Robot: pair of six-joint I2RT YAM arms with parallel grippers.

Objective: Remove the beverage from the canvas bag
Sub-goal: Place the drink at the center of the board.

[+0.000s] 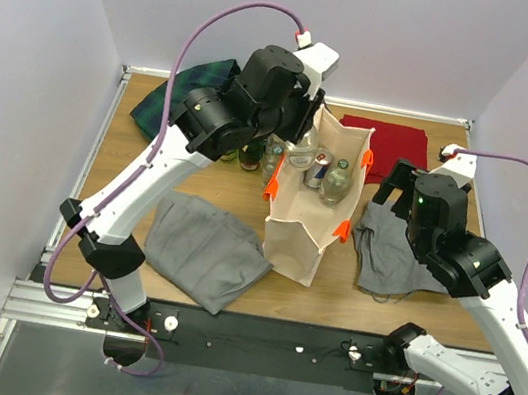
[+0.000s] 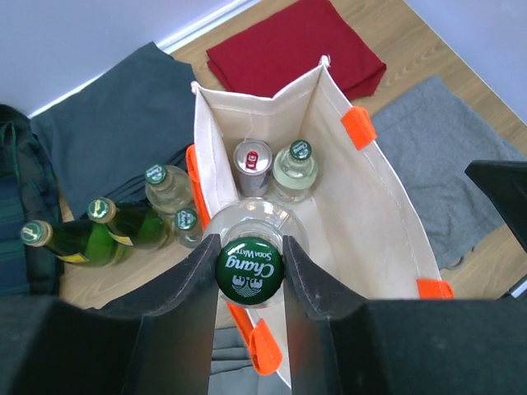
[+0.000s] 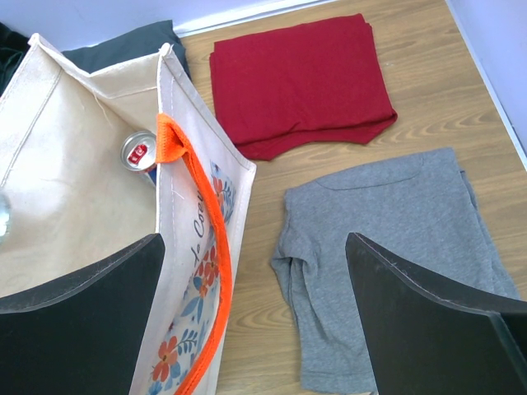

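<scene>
left hand point(image 2: 249, 255): pinching the Chang bottle point(image 2: 251, 220) at the neck, probably so it lifts straight up
bottle: in the canvas bag point(image 1: 295, 243) mouth, by its left wall, mid tabletop point(image 1: 329, 295)
right hand point(image 3: 255, 317): spread wide, nothing in it, beside the bag's right wall
in the way: orange handle point(image 2: 262, 350) right below; can point(image 2: 253, 156) and second bottle point(image 2: 296, 169) close behind
outside: green bottles point(image 2: 107, 234) left of the bag

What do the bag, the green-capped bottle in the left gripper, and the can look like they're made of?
Bag: matte cream woven cloth, probably canvas; stitched seams, orange webbing handles. Bottle: clear glossy glass, judging by its see-through shoulder; the printed green cap looks like metal. Can: shiny silver metal, likely aluminium; pull tab on top.
</scene>
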